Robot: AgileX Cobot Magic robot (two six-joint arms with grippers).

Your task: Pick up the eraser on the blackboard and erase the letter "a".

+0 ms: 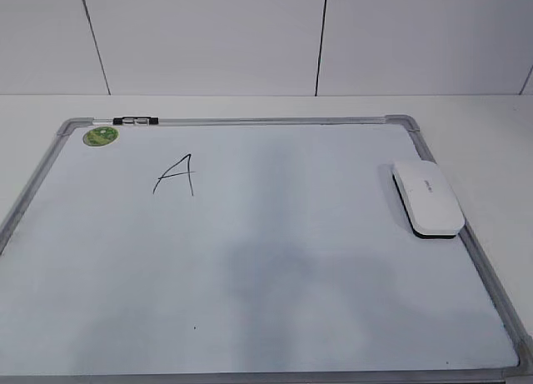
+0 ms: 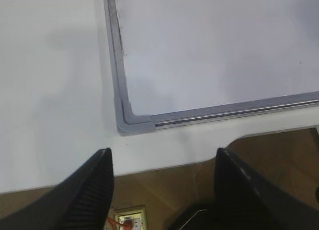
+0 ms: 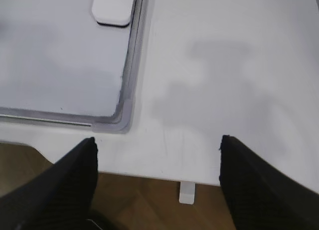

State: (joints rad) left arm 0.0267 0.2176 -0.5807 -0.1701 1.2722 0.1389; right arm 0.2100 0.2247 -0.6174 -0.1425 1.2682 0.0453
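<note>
The blackboard (image 1: 275,276) is a white dry-erase board with a grey frame, lying flat on the table. The white eraser (image 1: 427,196) lies on its right side, next to the frame; the right wrist view shows its near end (image 3: 113,8). A tall angular capital "A" (image 1: 175,174) is written at the upper left. The small letter "a" shows in no view. My left gripper (image 2: 163,152) is open and empty over the table's front edge, near the board's front left corner (image 2: 132,122). My right gripper (image 3: 158,140) is open and empty near the front right corner (image 3: 127,110). Neither gripper shows in the exterior view.
A round green sticker (image 1: 101,136) sits at the board's far left corner, with a small black and silver clip (image 1: 135,120) on the top frame. A white wall stands behind the table. Brown floor with an outlet box (image 2: 128,220) lies below the table's front edge.
</note>
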